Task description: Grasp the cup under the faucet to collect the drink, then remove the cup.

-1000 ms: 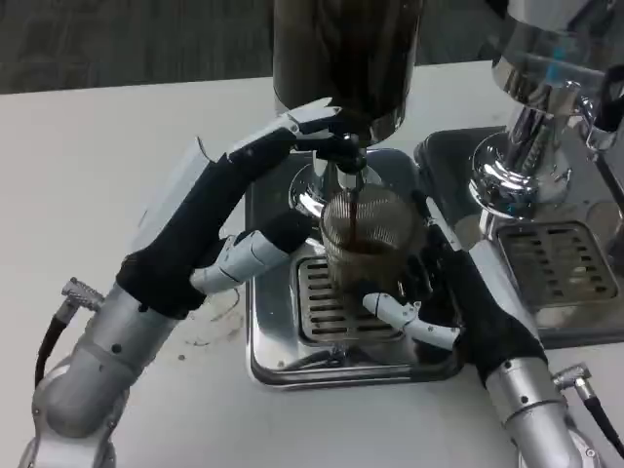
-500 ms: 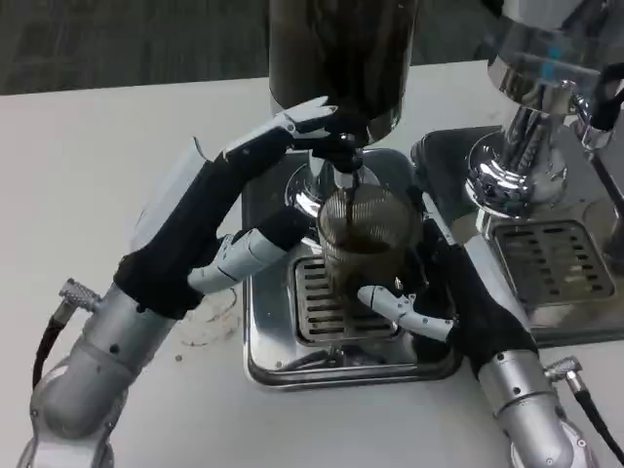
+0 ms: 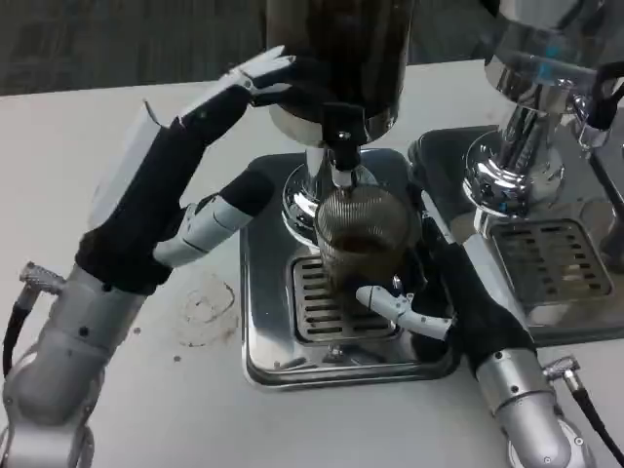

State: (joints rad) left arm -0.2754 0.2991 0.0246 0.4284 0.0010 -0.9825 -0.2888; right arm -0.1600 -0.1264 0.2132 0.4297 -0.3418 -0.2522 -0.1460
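- Two hands flank the dispenser: the right hand (image 3: 444,297) wraps the cup (image 3: 361,239), a finger across its front.
- The cup stands on the drip tray (image 3: 283,366) grille, directly under the faucet (image 3: 341,156), partly filled with dark drink.
- The left hand (image 3: 185,185) has fingers spread, holding nothing, tips beside the dispenser body (image 3: 336,58), up-left of the cup.
- No stream is visible, so collecting looks finished; next, the right hand likely draws the cup out level to avoid spilling.
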